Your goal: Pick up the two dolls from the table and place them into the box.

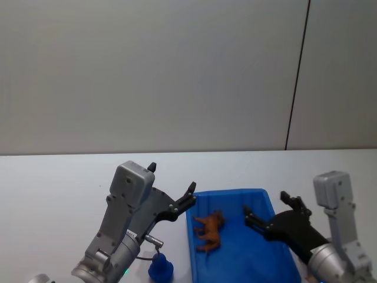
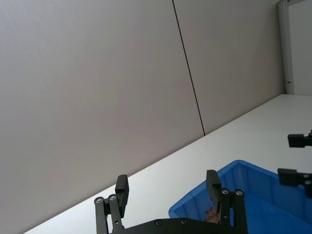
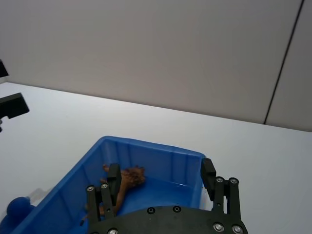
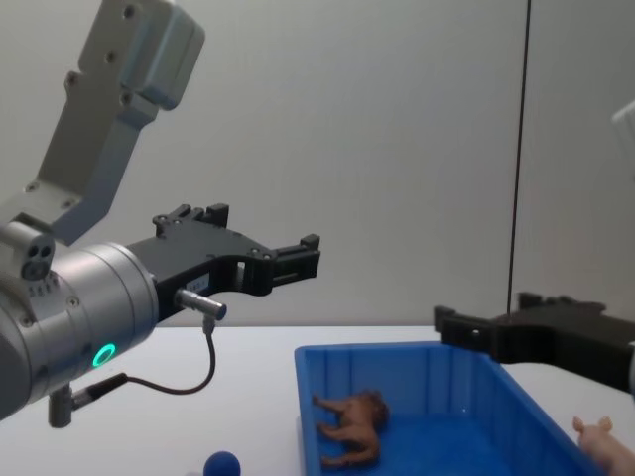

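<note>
brown doll inside box, blue doll outside

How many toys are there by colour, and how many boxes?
Brown toy, in the box: 1
Dark blue toy, on the table: 1
Pink toy, outside the box: 1
Blue box: 1
Total: 4
</note>
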Action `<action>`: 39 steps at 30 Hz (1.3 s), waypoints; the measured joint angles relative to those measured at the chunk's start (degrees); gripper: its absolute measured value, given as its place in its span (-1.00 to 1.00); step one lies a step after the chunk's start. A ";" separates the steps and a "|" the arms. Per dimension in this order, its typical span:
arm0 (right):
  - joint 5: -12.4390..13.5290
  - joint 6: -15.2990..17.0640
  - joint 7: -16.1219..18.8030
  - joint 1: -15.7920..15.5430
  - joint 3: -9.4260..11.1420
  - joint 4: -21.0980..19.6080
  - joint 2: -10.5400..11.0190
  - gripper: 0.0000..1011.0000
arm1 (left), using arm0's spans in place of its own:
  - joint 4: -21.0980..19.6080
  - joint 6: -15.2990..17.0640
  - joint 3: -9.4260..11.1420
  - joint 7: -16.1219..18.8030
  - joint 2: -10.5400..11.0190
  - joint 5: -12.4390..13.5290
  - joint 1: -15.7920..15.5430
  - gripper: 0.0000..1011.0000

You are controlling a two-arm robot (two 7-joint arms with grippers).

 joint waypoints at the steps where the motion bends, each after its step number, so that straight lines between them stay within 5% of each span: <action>1: 0.00 0.00 0.00 0.00 0.00 0.00 0.00 0.95 | 0.00 0.00 0.00 0.00 0.00 0.00 0.00 0.98; 21: 1.08 1.47 -8.88 -7.85 3.06 -7.67 5.21 0.98 | 0.00 0.00 0.00 0.00 0.00 0.00 0.00 0.98; 39: 2.77 0.62 -8.76 -11.15 4.08 -4.53 6.74 0.98 | 0.00 0.00 0.00 0.00 0.00 0.00 0.00 0.98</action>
